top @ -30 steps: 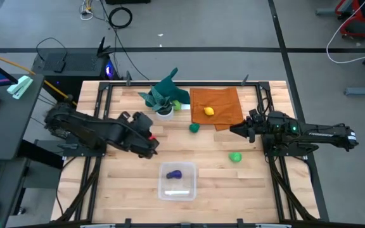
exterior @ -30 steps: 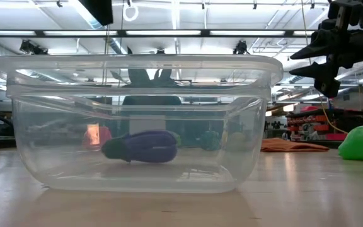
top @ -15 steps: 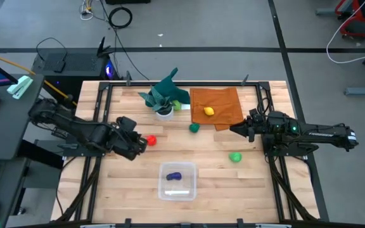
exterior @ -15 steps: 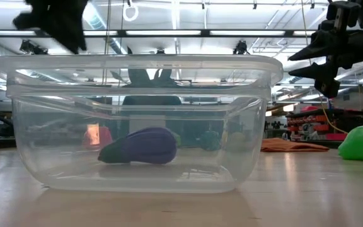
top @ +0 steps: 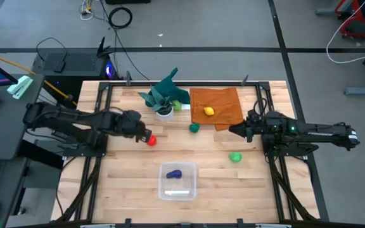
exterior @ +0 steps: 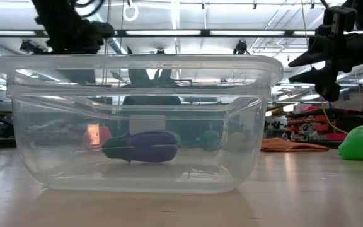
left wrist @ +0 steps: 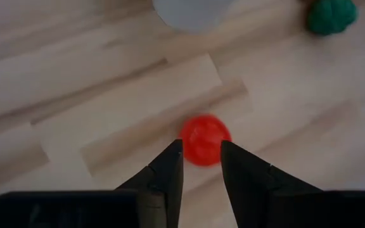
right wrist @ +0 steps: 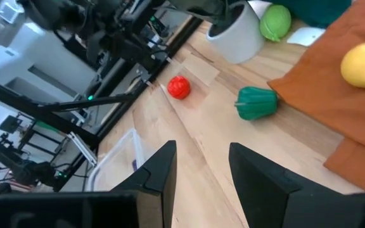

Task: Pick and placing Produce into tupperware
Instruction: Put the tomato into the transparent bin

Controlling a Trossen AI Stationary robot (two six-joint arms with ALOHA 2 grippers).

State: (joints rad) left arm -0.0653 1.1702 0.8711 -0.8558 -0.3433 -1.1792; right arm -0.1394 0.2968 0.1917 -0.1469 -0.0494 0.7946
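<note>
Bare wooden counter [top: 125,171] lies open on every side of the clear plastic tupperware box [top: 177,182]. At the far edge, a white-potted teal plant [top: 163,96] and an orange-brown cloth [top: 217,105] crowd the space, with the small red toy fruit [top: 151,140] just before them.

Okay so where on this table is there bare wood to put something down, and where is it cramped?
Bare wood lies either side of the tupperware, along the near edge, and between it and the light green piece. The far side is crowded: plant pot, orange cloth with the yellow piece, dark green piece, and the left gripper at the red piece.
</note>
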